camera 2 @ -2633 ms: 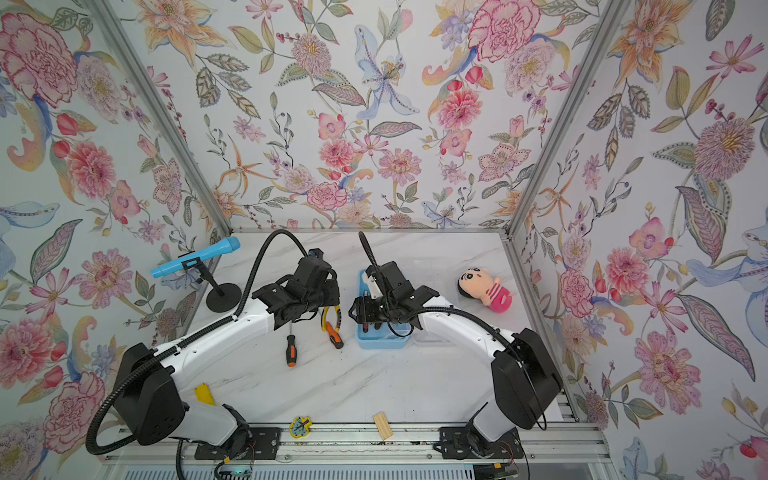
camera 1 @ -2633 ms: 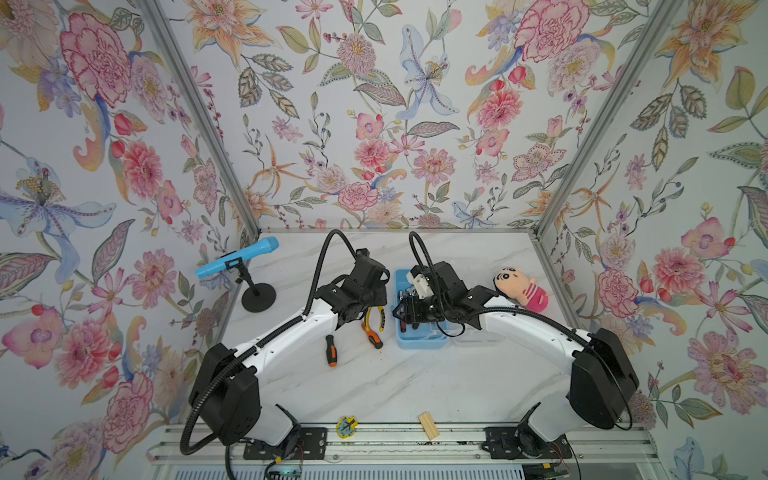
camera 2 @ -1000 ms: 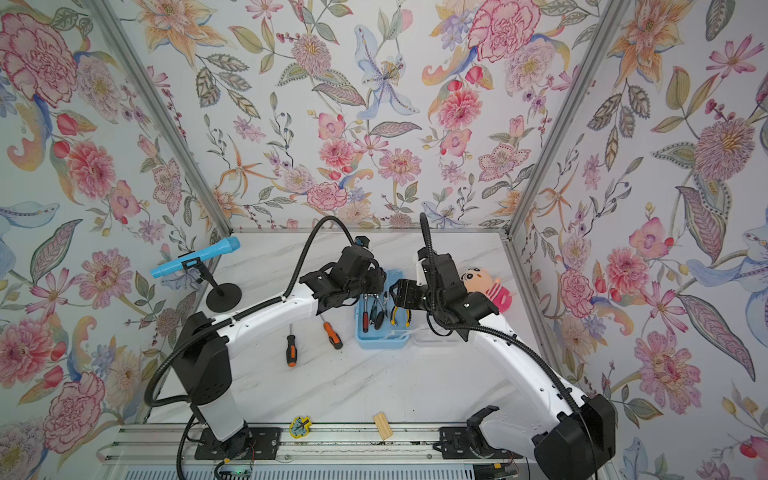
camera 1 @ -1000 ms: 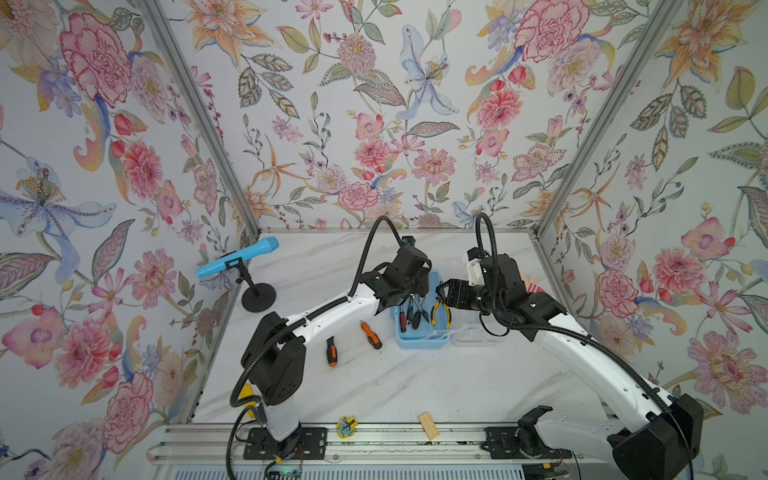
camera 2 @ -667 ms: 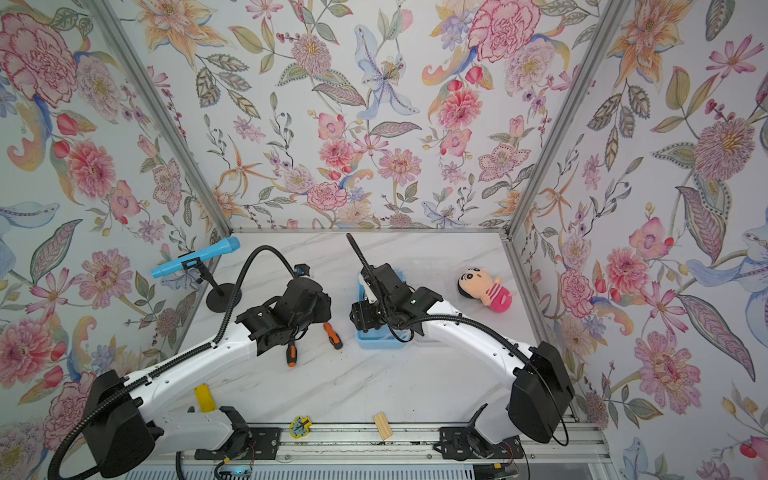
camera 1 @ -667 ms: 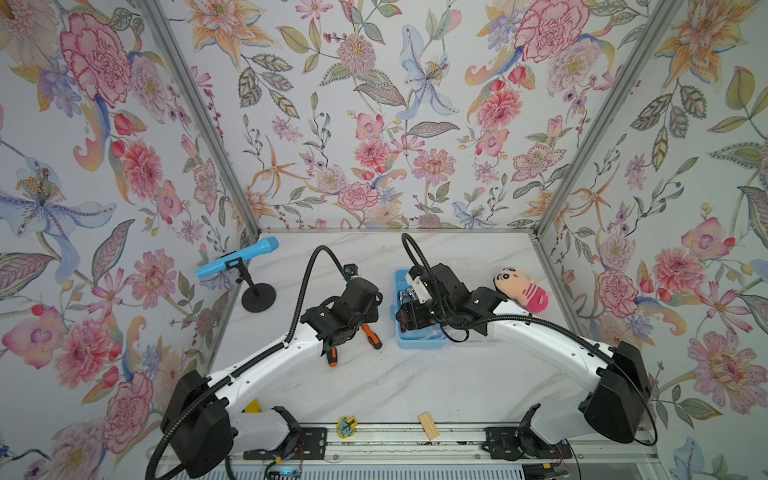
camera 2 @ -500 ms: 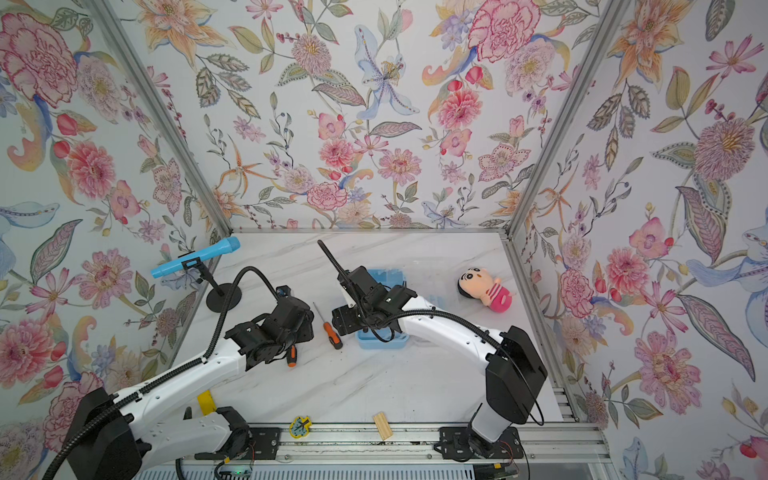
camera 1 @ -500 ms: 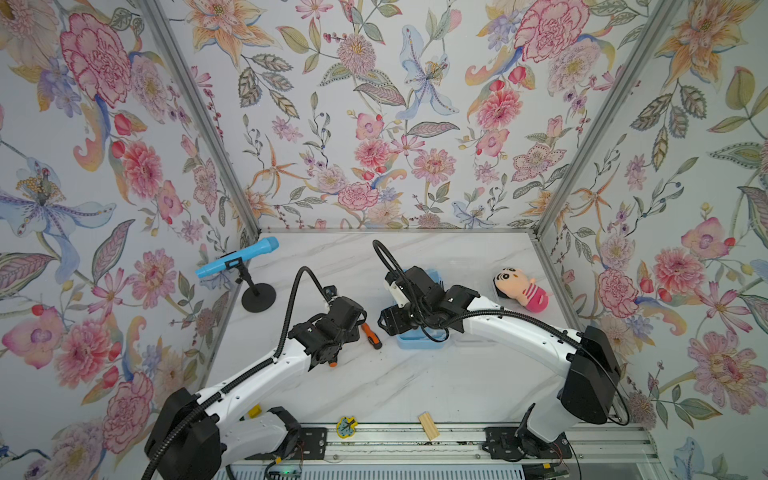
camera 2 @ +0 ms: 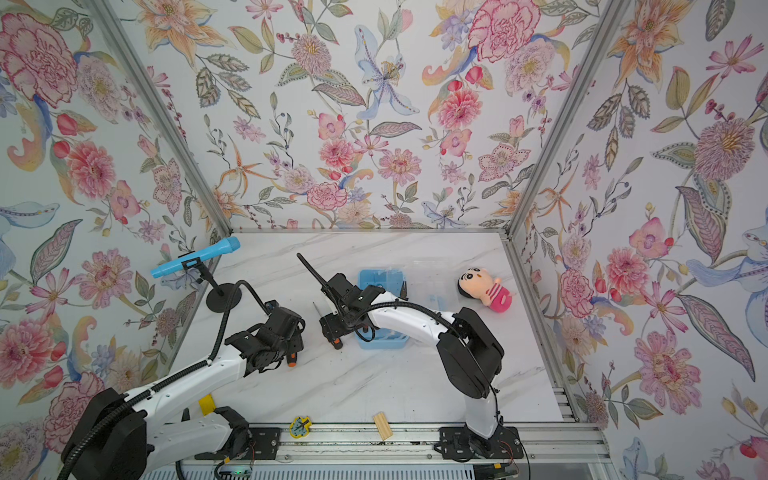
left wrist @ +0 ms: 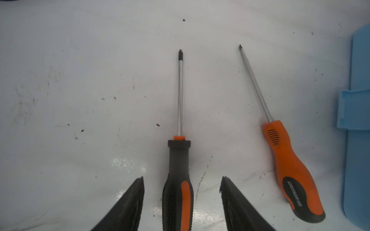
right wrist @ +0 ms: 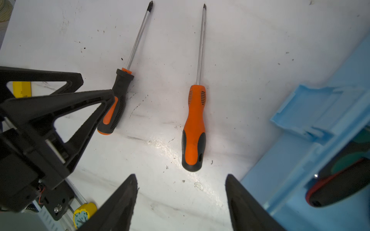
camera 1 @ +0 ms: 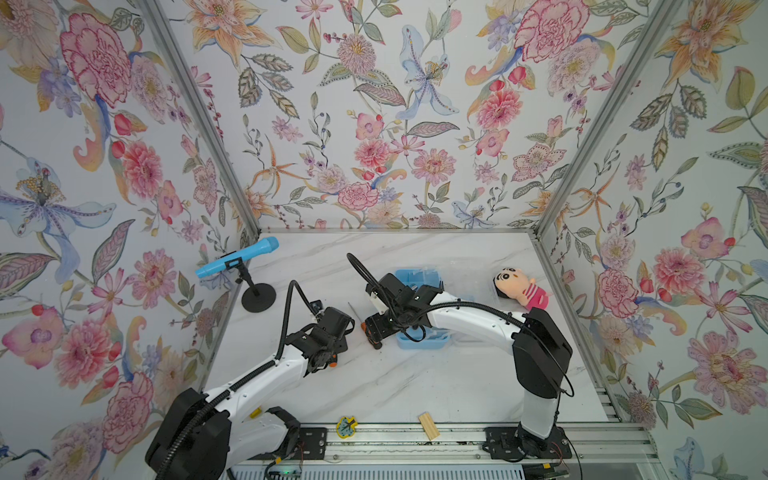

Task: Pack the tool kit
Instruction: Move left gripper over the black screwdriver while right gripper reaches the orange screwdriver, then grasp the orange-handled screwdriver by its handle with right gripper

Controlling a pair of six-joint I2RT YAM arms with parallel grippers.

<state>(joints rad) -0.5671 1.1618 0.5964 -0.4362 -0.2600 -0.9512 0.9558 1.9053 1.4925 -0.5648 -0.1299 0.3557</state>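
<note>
A black-and-orange screwdriver lies flat on the white table. My left gripper is open and straddles its handle, with a gap on each side. An orange screwdriver lies beside it, nearer the blue tool case. In the right wrist view my right gripper is open and empty, just behind the butt of the orange screwdriver. The left fingers show there beside the black screwdriver. In both top views the grippers sit close together left of the case.
Pliers handles lie inside the case, whose clear lid lies open to its right. A plush doll lies at the far right. A blue microphone on a stand is at the back left. A wooden block sits on the front rail.
Both arms have swung away from the blue case to the screwdrivers left of it. The left gripper has come down around the black-handled screwdriver and its jaws have widened.
</note>
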